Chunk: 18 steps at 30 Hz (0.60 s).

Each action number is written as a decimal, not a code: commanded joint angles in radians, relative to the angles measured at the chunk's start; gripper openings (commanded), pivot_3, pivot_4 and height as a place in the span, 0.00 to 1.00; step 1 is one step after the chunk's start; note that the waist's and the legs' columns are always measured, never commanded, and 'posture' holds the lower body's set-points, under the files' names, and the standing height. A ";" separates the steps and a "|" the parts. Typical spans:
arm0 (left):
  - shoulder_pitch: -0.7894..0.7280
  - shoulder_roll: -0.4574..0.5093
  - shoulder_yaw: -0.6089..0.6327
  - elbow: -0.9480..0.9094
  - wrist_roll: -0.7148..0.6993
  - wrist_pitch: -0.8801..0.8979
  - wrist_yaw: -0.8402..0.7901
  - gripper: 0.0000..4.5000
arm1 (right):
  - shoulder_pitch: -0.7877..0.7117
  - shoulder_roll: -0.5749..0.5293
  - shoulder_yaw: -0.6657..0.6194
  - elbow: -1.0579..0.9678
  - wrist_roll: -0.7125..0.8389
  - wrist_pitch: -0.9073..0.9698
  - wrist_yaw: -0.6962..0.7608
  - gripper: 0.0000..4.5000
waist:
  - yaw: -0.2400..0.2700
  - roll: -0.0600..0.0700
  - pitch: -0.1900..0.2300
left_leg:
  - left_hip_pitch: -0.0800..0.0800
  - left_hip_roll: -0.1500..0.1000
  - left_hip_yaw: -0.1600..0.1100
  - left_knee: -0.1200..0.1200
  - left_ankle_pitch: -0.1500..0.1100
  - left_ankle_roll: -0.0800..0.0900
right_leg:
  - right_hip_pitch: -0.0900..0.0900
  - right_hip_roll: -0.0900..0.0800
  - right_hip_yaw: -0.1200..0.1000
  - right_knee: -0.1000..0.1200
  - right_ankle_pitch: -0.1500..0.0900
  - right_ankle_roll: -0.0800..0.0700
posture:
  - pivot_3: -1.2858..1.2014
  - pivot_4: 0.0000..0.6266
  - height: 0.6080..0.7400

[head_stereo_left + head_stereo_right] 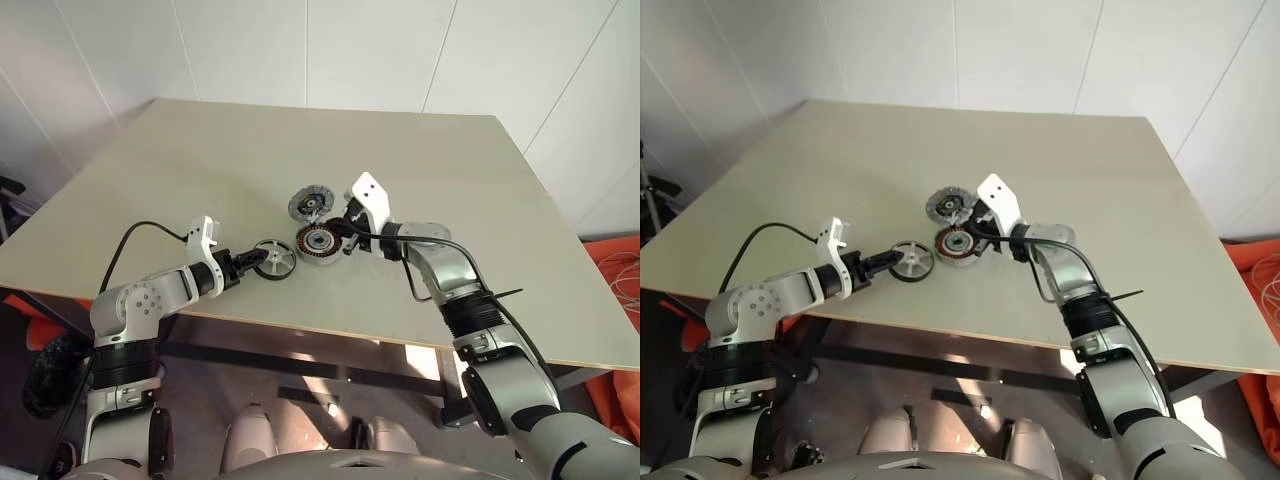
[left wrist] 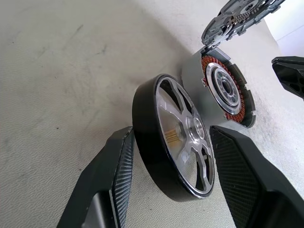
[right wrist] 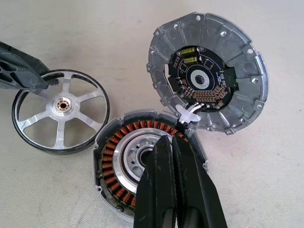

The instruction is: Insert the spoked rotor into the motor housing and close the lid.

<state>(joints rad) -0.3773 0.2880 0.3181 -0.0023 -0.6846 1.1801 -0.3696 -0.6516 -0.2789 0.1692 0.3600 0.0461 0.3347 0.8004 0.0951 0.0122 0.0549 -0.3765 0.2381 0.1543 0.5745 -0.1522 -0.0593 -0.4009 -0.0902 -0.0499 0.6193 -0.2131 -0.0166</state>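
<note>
The spoked rotor (image 2: 175, 142), a shiny silver wheel with a dark rim, stands on its rim on the table near its front edge. My left gripper (image 1: 252, 261) is open with a finger on either side of the rotor's rim; one finger (image 2: 116, 166) touches the rim. Just right of the rotor sits the motor housing (image 3: 118, 161), with coppery windings around a silver centre. The lid (image 3: 209, 71) is swung open behind it, circuit side up, joined to it at one edge. My right gripper (image 3: 171, 140) is shut, holding nothing, its tips over the housing's centre.
The pale table (image 1: 200, 160) stretches far behind the parts. Its front edge (image 1: 300, 330) runs just below the rotor. A black cable (image 1: 135, 235) loops over my left forearm. Orange material (image 1: 620, 270) lies on the floor at the right.
</note>
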 commanded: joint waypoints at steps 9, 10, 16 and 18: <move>-0.002 -0.006 0.029 -0.010 -0.038 0.001 -0.003 0.39 | -0.023 -0.012 -0.026 -0.037 0.031 0.004 -0.006 0.00 | 0.000 0.000 0.000 | 0.000 0.000 0.000 0.000 0.000 0.000 | 0.000 0.000 0.000 0.000 0.000 0.000 | 0.52 0.00 1.00; -0.002 -0.006 0.031 -0.009 -0.039 0.002 -0.002 0.32 | -0.024 -0.012 -0.025 -0.037 0.031 0.005 -0.007 0.00 | 0.000 0.000 0.000 | 0.000 0.000 0.000 0.000 0.000 0.000 | 0.000 0.000 0.000 0.000 0.000 0.000 | 0.52 0.00 1.00; -0.009 -0.013 0.048 -0.007 -0.068 0.029 0.000 0.08 | -0.026 -0.011 -0.024 -0.038 0.033 0.005 -0.009 0.00 | 0.000 0.000 0.000 | 0.000 0.000 0.000 0.000 0.000 0.000 | 0.000 0.000 0.000 0.000 0.000 0.000 | 0.52 0.00 1.00; -0.011 -0.015 0.055 -0.015 -0.082 0.041 0.004 0.08 | -0.026 -0.011 -0.024 -0.038 0.033 0.006 -0.010 0.00 | 0.000 0.000 0.000 | 0.000 0.000 0.000 0.000 0.000 0.000 | 0.000 0.000 0.000 0.000 0.000 0.000 | 0.52 0.00 1.00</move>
<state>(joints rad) -0.3749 0.2731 0.3515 0.0022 -0.7304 1.2146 -0.3625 -0.6516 -0.2876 0.1685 0.3597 0.0579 0.3404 0.7987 0.0951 0.0121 0.0550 -0.3767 0.2381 0.1543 0.5744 -0.1522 -0.0593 -0.4009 -0.0902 -0.0499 0.6188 -0.2131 -0.0166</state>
